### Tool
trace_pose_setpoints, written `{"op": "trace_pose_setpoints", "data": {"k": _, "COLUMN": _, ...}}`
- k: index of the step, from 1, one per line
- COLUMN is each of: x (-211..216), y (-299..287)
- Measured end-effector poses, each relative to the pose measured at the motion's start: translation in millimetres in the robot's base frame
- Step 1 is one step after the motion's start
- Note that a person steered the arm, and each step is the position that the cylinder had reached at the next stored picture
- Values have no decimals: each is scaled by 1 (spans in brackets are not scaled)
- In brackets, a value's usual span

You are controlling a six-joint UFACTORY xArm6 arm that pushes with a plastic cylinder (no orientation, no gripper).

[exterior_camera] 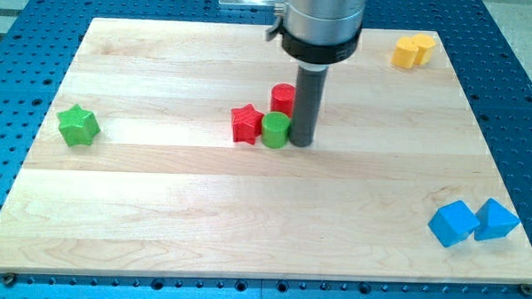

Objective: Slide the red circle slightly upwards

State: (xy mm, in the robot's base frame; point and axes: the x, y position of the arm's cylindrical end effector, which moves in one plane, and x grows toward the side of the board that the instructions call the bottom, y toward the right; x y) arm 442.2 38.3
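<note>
Red circle [283,98]: short upright cyl., half-hidden behind rod

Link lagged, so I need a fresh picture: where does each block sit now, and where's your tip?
red circle: mid-board, partly behind my rod
my tip: just right of the green circle, below the red circle
green circle: against the red star
red star: left of both circles
green star: alone, left edge
two yellow blocks: top right corner
blue blocks: paired, bottom right
</note>
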Motion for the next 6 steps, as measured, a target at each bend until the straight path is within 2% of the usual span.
{"op": "trace_pose_setpoints", "data": {"k": 1, "x": -6, "y": -10}}
{"op": "trace_pose_setpoints", "data": {"k": 2, "x": -7, "y": 9}}
{"op": "trace_pose_setpoints", "data": {"k": 4, "x": -40, "y": 8}}
{"op": "trace_pose_setpoints", "data": {"k": 5, "x": -99, "y": 14}}
{"op": "trace_pose_setpoints", "data": {"k": 6, "x": -132, "y": 13}}
